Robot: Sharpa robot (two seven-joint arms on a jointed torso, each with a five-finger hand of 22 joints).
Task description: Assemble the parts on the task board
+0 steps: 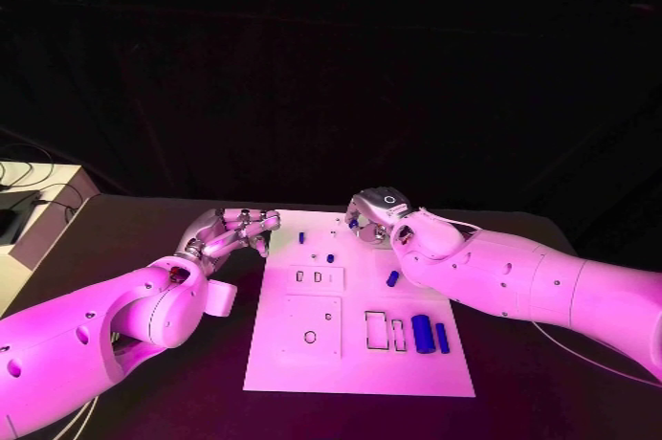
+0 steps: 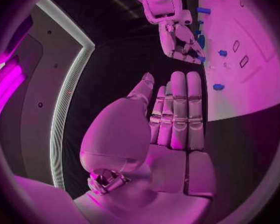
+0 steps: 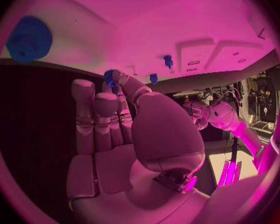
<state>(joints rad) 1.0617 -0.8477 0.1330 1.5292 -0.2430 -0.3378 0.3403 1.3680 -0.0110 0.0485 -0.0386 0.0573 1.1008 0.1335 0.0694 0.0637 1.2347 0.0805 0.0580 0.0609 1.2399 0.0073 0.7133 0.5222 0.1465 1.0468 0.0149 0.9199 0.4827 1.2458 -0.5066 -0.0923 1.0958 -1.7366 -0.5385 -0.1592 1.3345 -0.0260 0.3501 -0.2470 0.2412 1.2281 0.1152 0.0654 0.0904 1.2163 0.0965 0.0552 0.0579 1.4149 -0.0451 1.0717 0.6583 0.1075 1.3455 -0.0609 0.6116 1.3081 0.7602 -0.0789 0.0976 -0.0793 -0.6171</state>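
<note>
A: How far along is the assembly judged to be?

B: Early. On the task board (image 1: pixel 362 363), mid-desk, two blue blocks (image 1: pixel 430 334) lie loose near its right edge; about five small blue pegs (image 1: pixel 331 257) are counted farther back.

A: And the hands?

B: The left hand (image 1: pixel 237 231) is spread, empty. A small blue part (image 3: pixel 109 77) appears pinched by the right hand (image 1: pixel 383 213).
</note>
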